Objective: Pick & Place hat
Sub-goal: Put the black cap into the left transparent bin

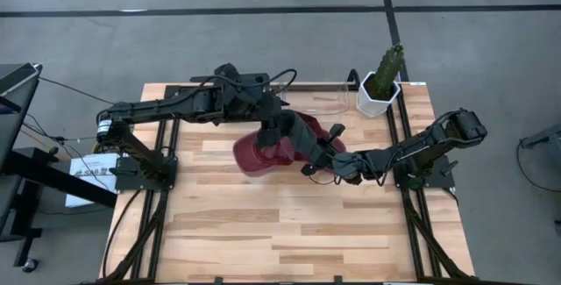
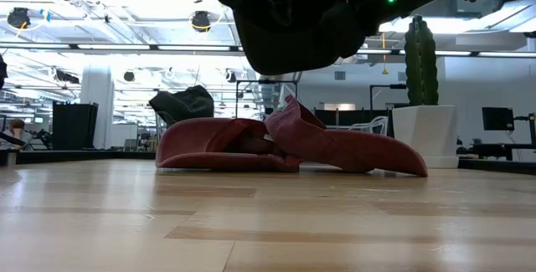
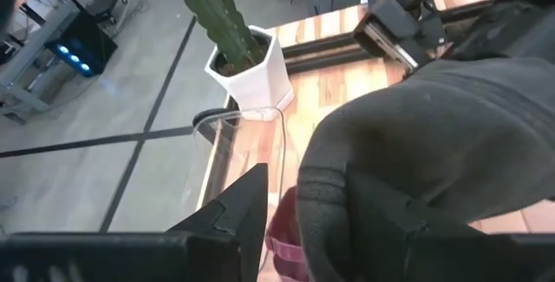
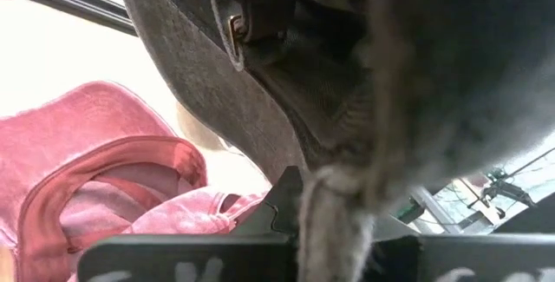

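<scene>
Dark hat (image 1: 307, 136): a dark grey cap held in the air above the table, at the centre of the high view; in the low view it hangs at the top centre (image 2: 289, 17), clear of the wood.
Red hat (image 1: 263, 152): a dark red cap lying flat on the table (image 1: 289, 232), just left of centre in the high view and partly under the dark hat; in the low view it spreads across the middle of the frame (image 2: 285, 146).
Left gripper (image 1: 279, 125): reaches in from the upper left of the high view to the dark hat's left edge; in the left wrist view the cap's ribbed edge (image 3: 325, 204) sits between its two fingers (image 3: 238, 217), which stand apart around the fabric.
Right gripper (image 1: 337, 164): comes in from the right of the high view to the dark hat's lower right edge; in the right wrist view the grey fabric (image 4: 334, 200) is pinched between its closed fingers.
Cactus (image 1: 387, 64): stands upright in a white pot (image 1: 377, 99) at the table's upper right corner, well apart from both hats.
Floor: grey, with dark lines, around the table.
</scene>
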You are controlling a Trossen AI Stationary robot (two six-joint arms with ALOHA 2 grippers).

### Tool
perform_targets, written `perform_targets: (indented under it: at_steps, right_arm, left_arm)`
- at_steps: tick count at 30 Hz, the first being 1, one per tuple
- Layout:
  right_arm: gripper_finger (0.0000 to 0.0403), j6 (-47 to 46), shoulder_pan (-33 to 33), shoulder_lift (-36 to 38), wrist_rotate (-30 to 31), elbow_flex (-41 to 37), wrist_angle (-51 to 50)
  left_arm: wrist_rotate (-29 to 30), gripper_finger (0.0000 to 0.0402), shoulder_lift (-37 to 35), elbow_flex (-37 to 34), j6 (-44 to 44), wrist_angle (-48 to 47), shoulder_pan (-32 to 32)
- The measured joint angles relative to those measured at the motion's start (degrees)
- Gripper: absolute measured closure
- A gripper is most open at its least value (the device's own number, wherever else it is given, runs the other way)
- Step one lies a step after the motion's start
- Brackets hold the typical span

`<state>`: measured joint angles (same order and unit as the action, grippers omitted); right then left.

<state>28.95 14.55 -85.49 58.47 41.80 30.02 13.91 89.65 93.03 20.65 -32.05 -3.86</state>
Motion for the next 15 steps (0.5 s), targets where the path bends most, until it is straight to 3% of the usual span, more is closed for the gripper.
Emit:
perform_targets:
  at_steps: [5, 11, 15]
  right_arm:
    - [0.0396, 0.00, 0.00, 0.00, -0.01, 0.00, 0.02]
    - [0.0388, -0.44, -0.12, 0.00, -0.03, 0.00, 0.02]
    - [0.0376, -2.17, -0.66, 0.00, -0.12, 0.00, 0.01]
  left_arm:
    - [-0.28, 0.0282, 0.50, 0.02, 0.06, 0.35, 0.00]
    - [-0.31, 0.0386, 0.48, 0.02, 0.02, 0.48, 0.00]
    - [-0.22, 0.0389, 0.48, 0.02, 0.07, 1.61, 0.00]
